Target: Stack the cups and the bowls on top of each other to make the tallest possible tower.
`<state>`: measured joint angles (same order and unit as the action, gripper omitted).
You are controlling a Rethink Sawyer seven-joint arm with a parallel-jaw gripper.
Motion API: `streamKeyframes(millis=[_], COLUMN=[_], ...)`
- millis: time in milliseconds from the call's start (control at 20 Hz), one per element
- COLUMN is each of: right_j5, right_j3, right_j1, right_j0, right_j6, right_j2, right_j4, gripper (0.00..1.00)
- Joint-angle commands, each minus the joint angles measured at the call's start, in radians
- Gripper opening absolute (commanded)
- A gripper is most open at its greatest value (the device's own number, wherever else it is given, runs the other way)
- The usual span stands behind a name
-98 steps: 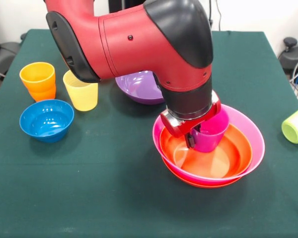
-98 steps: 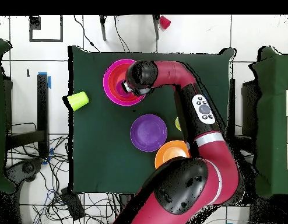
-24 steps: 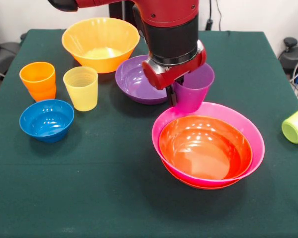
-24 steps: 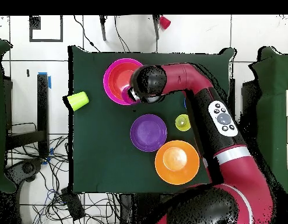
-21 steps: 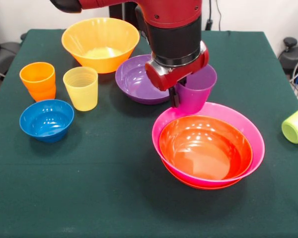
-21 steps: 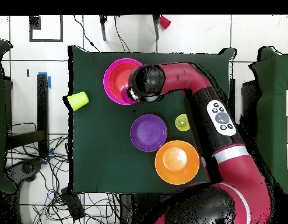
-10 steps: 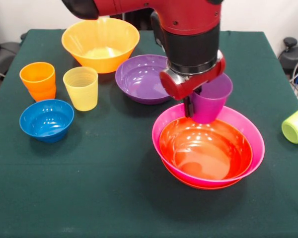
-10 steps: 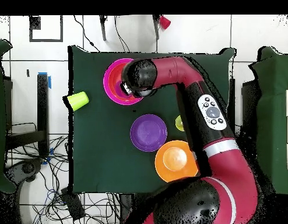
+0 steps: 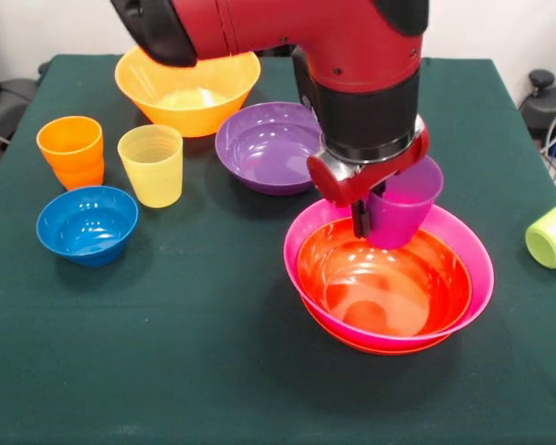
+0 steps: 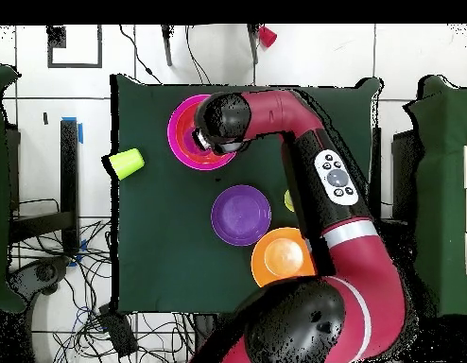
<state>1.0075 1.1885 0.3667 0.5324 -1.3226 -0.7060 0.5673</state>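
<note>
Purple plastic, thin and light: the cup (image 9: 404, 213) is probably slippery, so its rim wall is the best place to hold. The claw (image 9: 361, 215) pinches that wall, with the cup hanging above the red-orange bowl (image 9: 384, 275). The inner finger and the cup's base are hidden.

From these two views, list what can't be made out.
- Purple cup: the overhead view hides it under the arm's wrist; the front view does not settle whether its base touches the red-orange bowl.
- Gripper: only one dark finger shows in the front view, so the second jaw's contact is hidden behind the cup.
- Yellow cup: the overhead view shows only a sliver beside the arm.
- Lime green cup: the front view's right edge cuts it off.
</note>
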Motion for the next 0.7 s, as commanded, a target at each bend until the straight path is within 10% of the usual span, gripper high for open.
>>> streamKeyframes(millis=[50,700], right_j5=[0.064,0.109], right_j3=[-0.136,-0.193], right_j1=[-0.106,-0.139], right_j0=[-0.04,-0.048], right_j6=[0.228,0.269], right_j2=[0.007,-0.004], right_j4=[0.052,0.038], gripper=[0.0,0.0])
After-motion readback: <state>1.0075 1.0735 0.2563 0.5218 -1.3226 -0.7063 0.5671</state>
